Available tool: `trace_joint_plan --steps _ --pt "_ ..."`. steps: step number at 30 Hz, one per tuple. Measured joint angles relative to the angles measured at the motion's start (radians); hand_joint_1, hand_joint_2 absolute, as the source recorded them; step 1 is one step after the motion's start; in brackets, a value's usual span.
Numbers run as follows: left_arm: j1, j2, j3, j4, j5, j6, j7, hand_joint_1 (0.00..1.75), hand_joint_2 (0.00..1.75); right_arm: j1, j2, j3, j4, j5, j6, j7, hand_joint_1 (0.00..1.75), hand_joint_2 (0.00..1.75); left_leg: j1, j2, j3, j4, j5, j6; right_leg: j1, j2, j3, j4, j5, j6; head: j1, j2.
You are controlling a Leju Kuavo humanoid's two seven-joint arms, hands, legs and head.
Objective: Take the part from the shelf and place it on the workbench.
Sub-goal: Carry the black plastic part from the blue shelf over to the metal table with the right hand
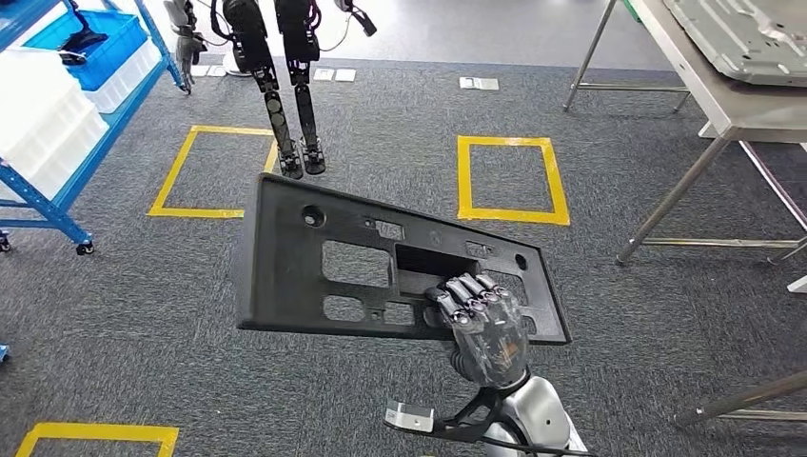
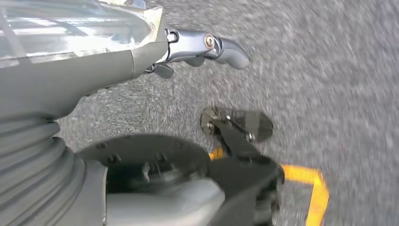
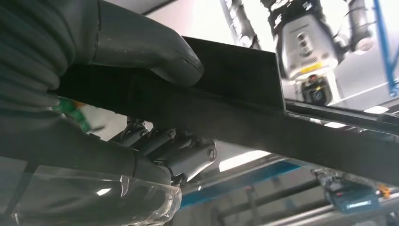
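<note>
My right hand (image 1: 481,319) grips a flat black plastic part (image 1: 324,262) with several cutouts, holding it by its near right edge above the grey carpet. In the right wrist view the thumb (image 3: 155,52) lies on one face of the part (image 3: 244,113) and the fingers (image 3: 181,148) curl against the other. The left hand (image 2: 94,61) hangs over the floor with a finger (image 2: 211,47) stretched out and nothing in it. The metal workbench (image 1: 728,119) stands at the far right. The blue shelf (image 1: 90,152) stands at the far left.
A grey sheet-metal panel (image 1: 752,38) lies on the workbench. White and blue bins (image 1: 57,105) sit on the shelf. Another robot's legs (image 1: 285,95) stand at the back. Yellow floor squares (image 1: 509,181) mark the carpet between shelf and bench.
</note>
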Motion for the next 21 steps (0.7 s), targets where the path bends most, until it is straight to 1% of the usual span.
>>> trace_joint_plan --steps 1,2,3,4,5,6,7,8,9,10,11,12,13,14,15,16,17,18,19,20,21 --pt "0.001 0.000 0.001 0.000 0.000 -0.002 0.000 0.00 1.75 0.005 -0.002 0.000 -0.006 0.001 0.000 0.002 1.75 1.75 -0.001 0.017 -0.001 0.000 0.000 0.001 -0.002 -0.017 -0.032 0.069 -0.029 0.001 0.004 0.000" --pt "0.001 0.000 0.001 0.000 0.000 -0.006 0.000 0.00 1.75 0.011 -0.004 0.000 -0.012 0.002 0.000 0.004 1.75 1.75 -0.002 0.033 -0.001 0.000 -0.001 0.000 -0.006 -0.025 -0.056 0.122 -0.049 0.005 0.004 0.000" --pt "0.002 -0.001 0.002 0.000 0.002 -0.010 0.000 0.00 1.75 0.018 -0.007 0.000 -0.017 0.004 0.000 0.005 1.75 1.75 -0.002 0.048 -0.001 0.000 -0.002 -0.001 -0.011 -0.029 -0.063 0.144 -0.054 0.012 0.004 0.000" --pt "0.002 -0.001 0.003 0.000 0.005 -0.016 0.000 0.00 1.75 0.025 -0.009 0.000 -0.022 0.006 0.000 0.006 1.75 1.75 -0.002 0.061 -0.001 0.001 -0.003 -0.003 -0.016 -0.035 -0.048 0.123 -0.045 0.022 0.005 0.000" --pt "0.002 -0.001 0.005 0.000 0.008 -0.020 -0.002 0.00 1.75 0.030 -0.011 0.001 -0.027 0.009 0.000 0.007 1.75 1.75 -0.001 0.074 -0.001 0.002 -0.005 -0.006 -0.021 -0.046 -0.012 0.064 -0.024 0.033 0.005 0.000" --pt "0.001 -0.001 0.006 0.000 0.011 -0.023 -0.003 0.00 1.75 0.032 -0.012 0.001 -0.033 0.010 0.000 0.008 1.75 1.75 -0.001 0.085 0.000 0.006 -0.008 -0.011 -0.026 -0.067 0.033 -0.013 -0.003 0.041 0.005 0.000" --pt "0.001 -0.002 0.007 0.000 0.014 -0.026 -0.005 0.00 1.75 0.033 -0.013 0.003 -0.038 0.012 0.000 0.008 1.75 1.75 -0.002 0.095 0.000 0.011 -0.013 -0.019 -0.026 -0.088 0.073 -0.079 0.016 0.045 0.006 0.000" --pt "0.002 -0.002 0.008 0.000 0.015 -0.026 -0.006 0.00 1.75 0.033 -0.013 0.004 -0.043 0.012 0.000 0.009 1.75 1.75 -0.004 0.104 0.001 0.015 -0.018 -0.026 -0.025 -0.102 0.097 -0.120 0.028 0.043 0.004 0.000" --pt "0.001 -0.002 0.009 0.000 0.016 -0.027 -0.007 0.00 1.75 0.034 -0.013 0.005 -0.047 0.013 0.000 0.010 1.75 1.75 -0.005 0.112 0.003 0.017 -0.022 -0.034 -0.021 -0.108 0.104 -0.135 0.031 0.037 0.004 0.000" --pt "0.001 -0.002 0.010 0.000 0.017 -0.027 -0.008 0.00 1.75 0.035 -0.014 0.005 -0.050 0.013 0.000 0.010 1.75 1.75 -0.005 0.121 0.005 0.017 -0.025 -0.040 -0.016 -0.100 0.102 -0.132 0.032 0.029 0.003 0.000" --pt "0.000 -0.003 0.010 0.000 0.017 -0.028 -0.009 0.00 1.75 0.036 -0.014 0.006 -0.053 0.013 0.000 0.011 1.75 1.75 -0.002 0.128 0.008 0.016 -0.027 -0.046 -0.016 -0.088 0.099 -0.132 0.033 0.020 0.003 0.000" --pt "-0.001 -0.004 0.011 0.000 0.017 -0.028 -0.010 0.00 1.75 0.038 -0.015 0.006 -0.056 0.013 0.000 0.011 1.75 1.75 0.002 0.122 0.008 0.022 -0.034 -0.052 -0.018 -0.077 0.099 -0.133 0.035 0.014 0.002 0.000" --pt "-0.002 -0.004 0.011 0.000 0.017 -0.029 -0.011 0.00 1.75 0.038 -0.015 0.006 -0.059 0.014 0.000 0.011 1.75 1.75 0.006 0.103 0.002 0.039 -0.050 -0.056 -0.021 -0.066 0.098 -0.134 0.037 0.006 0.000 0.000" --pt "-0.001 -0.004 0.011 0.000 0.017 -0.029 -0.011 0.00 1.75 0.039 -0.015 0.006 -0.062 0.014 0.000 0.011 1.75 1.75 0.009 0.076 -0.015 0.080 -0.079 -0.060 -0.024 -0.055 0.099 -0.135 0.039 -0.003 -0.003 0.000" --pt "0.000 -0.004 0.012 0.000 0.017 -0.029 -0.011 0.00 1.75 0.039 -0.014 0.007 -0.063 0.014 0.000 0.011 1.75 1.75 0.011 0.044 -0.042 0.141 -0.116 -0.062 -0.024 -0.045 0.099 -0.135 0.040 -0.008 -0.006 0.000" --pt "0.001 -0.004 0.013 0.000 0.017 -0.029 -0.011 0.00 1.75 0.040 -0.014 0.008 -0.064 0.014 0.000 0.011 1.75 1.75 0.012 0.025 -0.076 0.214 -0.154 -0.062 -0.020 -0.035 0.098 -0.135 0.041 -0.013 -0.007 0.000" --pt "0.001 -0.004 0.015 0.000 0.017 -0.029 -0.011 0.00 1.75 0.041 -0.013 0.009 -0.064 0.014 0.000 0.011 1.75 1.75 0.012 0.016 -0.110 0.282 -0.181 -0.061 -0.016 -0.023 0.098 -0.135 0.041 -0.015 -0.008 0.000" --pt "0.002 -0.003 0.015 0.000 0.018 -0.029 -0.011 0.00 1.75 0.042 -0.013 0.009 -0.064 0.014 0.000 0.011 1.75 1.75 0.011 0.012 -0.130 0.320 -0.187 -0.060 -0.012 -0.010 0.098 -0.135 0.041 -0.016 -0.008 0.000" --pt "0.003 -0.003 0.016 0.000 0.018 -0.029 -0.011 0.00 1.75 0.043 -0.014 0.009 -0.064 0.014 0.000 0.011 1.75 1.75 0.011 0.010 -0.134 0.319 -0.172 -0.057 -0.010 0.004 0.099 -0.134 0.041 -0.017 -0.008 0.000" --pt "0.003 -0.003 0.016 0.000 0.018 -0.029 -0.011 0.00 1.75 0.044 -0.013 0.010 -0.064 0.014 0.000 0.011 1.75 1.75 0.011 0.006 -0.118 0.278 -0.138 -0.053 -0.008 0.018 0.100 -0.134 0.042 -0.017 -0.008 0.000" --pt "0.003 -0.003 0.016 0.000 0.018 -0.029 -0.011 0.00 1.75 0.044 -0.013 0.010 -0.064 0.014 0.000 0.011 1.75 1.75 0.012 -0.005 -0.089 0.213 -0.098 -0.049 -0.008 0.031 0.101 -0.133 0.042 -0.017 -0.008 0.000"
